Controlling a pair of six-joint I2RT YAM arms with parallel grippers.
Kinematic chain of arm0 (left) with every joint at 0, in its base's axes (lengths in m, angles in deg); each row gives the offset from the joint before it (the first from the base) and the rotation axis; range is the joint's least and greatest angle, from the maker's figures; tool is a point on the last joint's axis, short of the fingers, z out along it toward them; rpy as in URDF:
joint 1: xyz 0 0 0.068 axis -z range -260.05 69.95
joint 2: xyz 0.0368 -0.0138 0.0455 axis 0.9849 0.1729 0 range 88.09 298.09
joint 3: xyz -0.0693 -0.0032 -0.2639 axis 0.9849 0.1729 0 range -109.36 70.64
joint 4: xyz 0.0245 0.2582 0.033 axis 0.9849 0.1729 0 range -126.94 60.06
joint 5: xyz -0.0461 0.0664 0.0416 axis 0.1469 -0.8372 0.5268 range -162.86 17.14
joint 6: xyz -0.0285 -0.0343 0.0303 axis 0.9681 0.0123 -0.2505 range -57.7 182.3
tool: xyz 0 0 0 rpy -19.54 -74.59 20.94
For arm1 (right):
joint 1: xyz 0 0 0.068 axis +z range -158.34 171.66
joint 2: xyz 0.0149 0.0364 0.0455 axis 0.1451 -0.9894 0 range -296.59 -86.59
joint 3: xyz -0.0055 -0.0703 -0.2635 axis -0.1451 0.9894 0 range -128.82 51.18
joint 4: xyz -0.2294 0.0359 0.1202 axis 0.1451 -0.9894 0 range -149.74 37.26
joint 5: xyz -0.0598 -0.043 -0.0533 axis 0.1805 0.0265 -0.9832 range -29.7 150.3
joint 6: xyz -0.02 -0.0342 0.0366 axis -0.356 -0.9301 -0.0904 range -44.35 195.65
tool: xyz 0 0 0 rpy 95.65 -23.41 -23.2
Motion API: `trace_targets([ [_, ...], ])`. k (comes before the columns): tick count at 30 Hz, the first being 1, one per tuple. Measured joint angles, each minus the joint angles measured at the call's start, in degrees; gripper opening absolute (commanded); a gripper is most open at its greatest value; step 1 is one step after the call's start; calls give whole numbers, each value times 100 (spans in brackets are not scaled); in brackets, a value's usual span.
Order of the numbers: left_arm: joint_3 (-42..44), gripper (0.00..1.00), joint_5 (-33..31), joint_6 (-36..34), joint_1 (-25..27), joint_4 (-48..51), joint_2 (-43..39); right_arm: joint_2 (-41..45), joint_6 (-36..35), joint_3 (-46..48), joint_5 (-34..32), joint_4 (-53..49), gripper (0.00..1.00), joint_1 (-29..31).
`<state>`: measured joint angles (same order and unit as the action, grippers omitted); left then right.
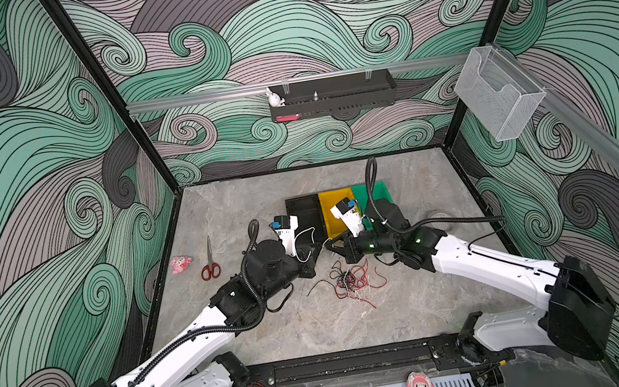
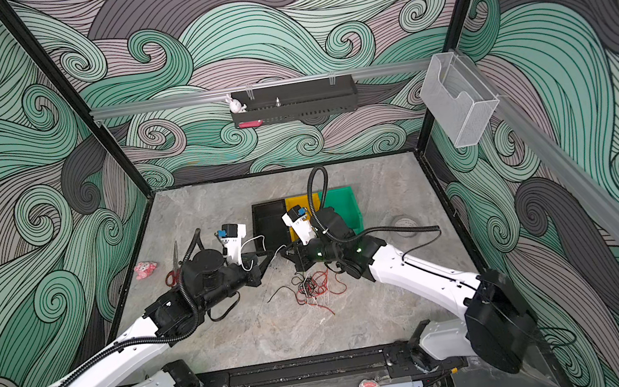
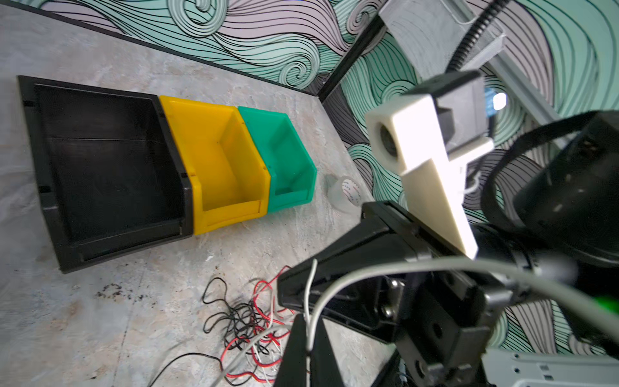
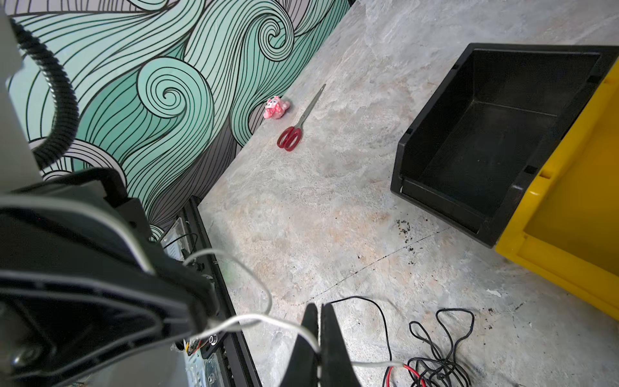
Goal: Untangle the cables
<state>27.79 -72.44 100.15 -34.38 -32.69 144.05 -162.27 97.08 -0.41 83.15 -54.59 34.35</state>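
The left claw and right claw each pinch one white cable, which runs side to side between them. The other cables lie tangled mid-worktop.

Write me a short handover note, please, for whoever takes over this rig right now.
Left gripper: shut on the white cable.
Right gripper: shut on the same white cable, tip to tip with the left, above the table.
Tangle of red, black and white cables: on the table just below the grippers; the held white cable is clear of it.
Done: one white strand gripped by both.
Left: put it aside, then separate the rest.
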Motion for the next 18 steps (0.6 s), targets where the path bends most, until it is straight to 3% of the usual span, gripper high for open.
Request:
trace_targets([
  [3, -46, 0, 4, -20, -262, -2, 238, -162, 0, 0, 103, 59, 9, -74],
  [8, -339, 0, 24, -87, -660, 7, 708, -487, -24, -39, 321, 164, 26, -271],
  [18, -1604, 0, 199, -275, -1399, 61, 1648, -621, 13, -223, 800, 125, 42, -758],
])
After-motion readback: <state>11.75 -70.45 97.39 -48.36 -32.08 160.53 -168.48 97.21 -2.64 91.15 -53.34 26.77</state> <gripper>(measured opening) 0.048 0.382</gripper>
